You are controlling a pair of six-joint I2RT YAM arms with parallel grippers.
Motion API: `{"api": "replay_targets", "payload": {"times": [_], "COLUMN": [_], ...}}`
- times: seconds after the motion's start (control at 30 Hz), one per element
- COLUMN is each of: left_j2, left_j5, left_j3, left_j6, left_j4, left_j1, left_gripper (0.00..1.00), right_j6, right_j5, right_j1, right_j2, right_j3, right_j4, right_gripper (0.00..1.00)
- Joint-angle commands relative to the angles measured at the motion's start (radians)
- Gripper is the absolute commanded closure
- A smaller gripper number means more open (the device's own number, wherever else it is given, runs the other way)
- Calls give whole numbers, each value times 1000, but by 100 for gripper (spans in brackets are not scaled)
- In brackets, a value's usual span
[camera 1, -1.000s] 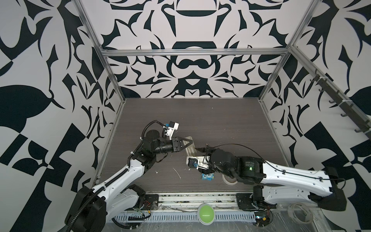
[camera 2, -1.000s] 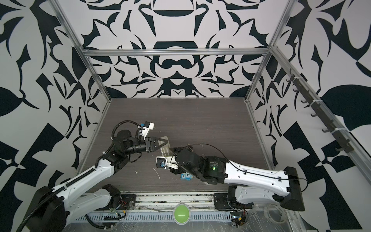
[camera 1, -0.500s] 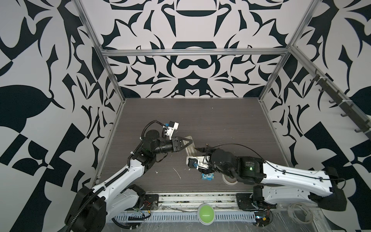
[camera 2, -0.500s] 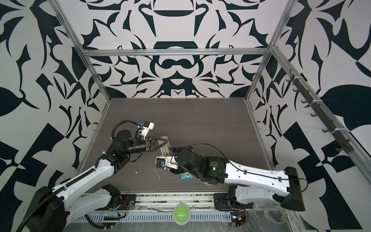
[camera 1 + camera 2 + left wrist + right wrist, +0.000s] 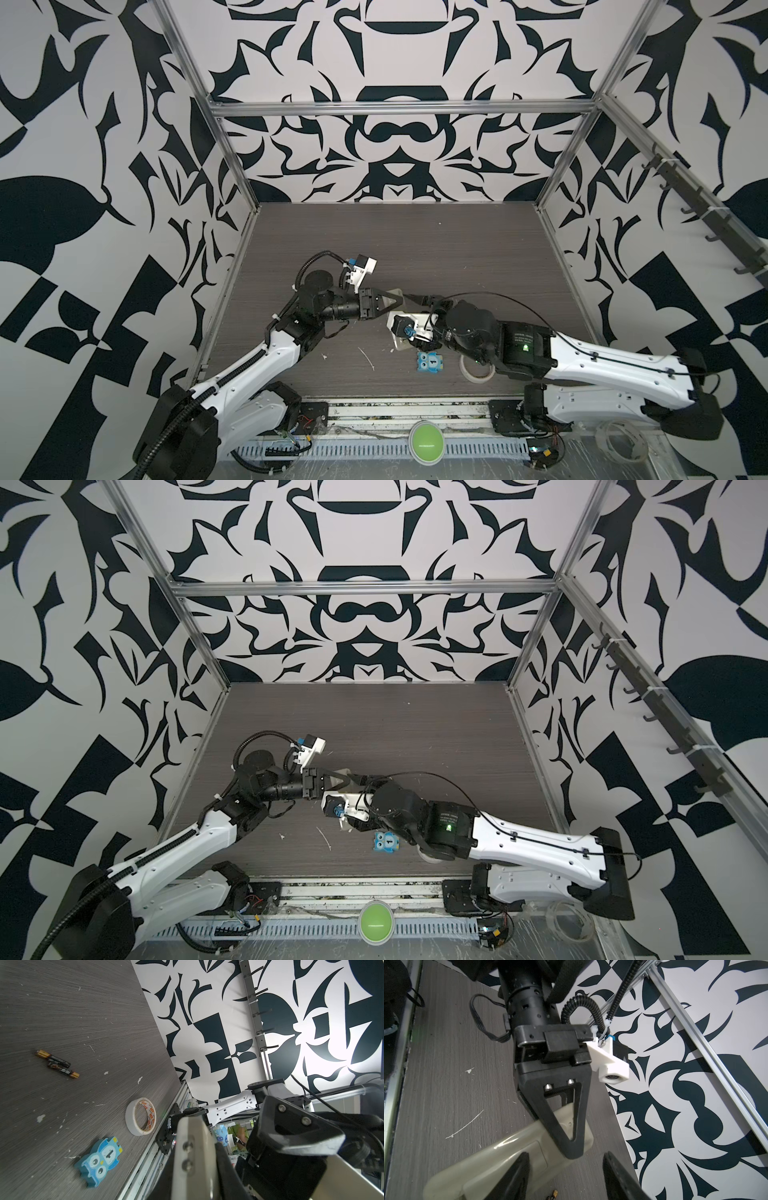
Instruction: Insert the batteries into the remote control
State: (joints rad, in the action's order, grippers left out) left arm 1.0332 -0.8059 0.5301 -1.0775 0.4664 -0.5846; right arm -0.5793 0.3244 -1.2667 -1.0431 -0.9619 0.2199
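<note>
My left gripper (image 5: pixel 392 305) is shut on one end of the remote control (image 5: pixel 500 1159) and holds it plain off-white back up, well above the table. In the left wrist view the remote (image 5: pixel 192 1132) shows edge-on between the jaws. My right gripper (image 5: pixel 566 1172) is open. One of its fingers (image 5: pixel 519 1167) lies over the remote's back, by the battery cover outline, and the other stands off to the side. Two batteries (image 5: pixel 57 1064) lie side by side on the table. The tip of one battery (image 5: pixel 553 1196) shows between the right fingers. The right arm hides them in both top views.
A blue owl tile (image 5: pixel 430 361) marked "1" lies near the front edge. A roll of white tape (image 5: pixel 476 372) sits beside it, partly under the right arm. White scraps (image 5: pixel 368 357) dot the dark table (image 5: pixel 374 249). Patterned walls close three sides.
</note>
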Motion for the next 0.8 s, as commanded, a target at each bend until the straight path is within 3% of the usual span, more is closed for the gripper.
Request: {"api": "replay_targets", "payload": {"times": [0.0, 0.23, 0.77], "left_j2": [-25, -28, -43], "left_j5": [-15, -13, -10], "left_j3": [-12, -18, -30], "left_j6": [-4, -4, -4], "left_j4": [3, 3, -1], "left_j1": [0, -1, 0], "left_gripper": [100, 100, 100], "right_j6": [31, 54, 36], "right_j5": [-79, -160, -173], "right_j1": [1, 2, 1], "right_j2": [40, 19, -32], "right_j3": [-23, -37, -69], "right_j4": [52, 137, 183], "right_gripper": [40, 40, 39]}}
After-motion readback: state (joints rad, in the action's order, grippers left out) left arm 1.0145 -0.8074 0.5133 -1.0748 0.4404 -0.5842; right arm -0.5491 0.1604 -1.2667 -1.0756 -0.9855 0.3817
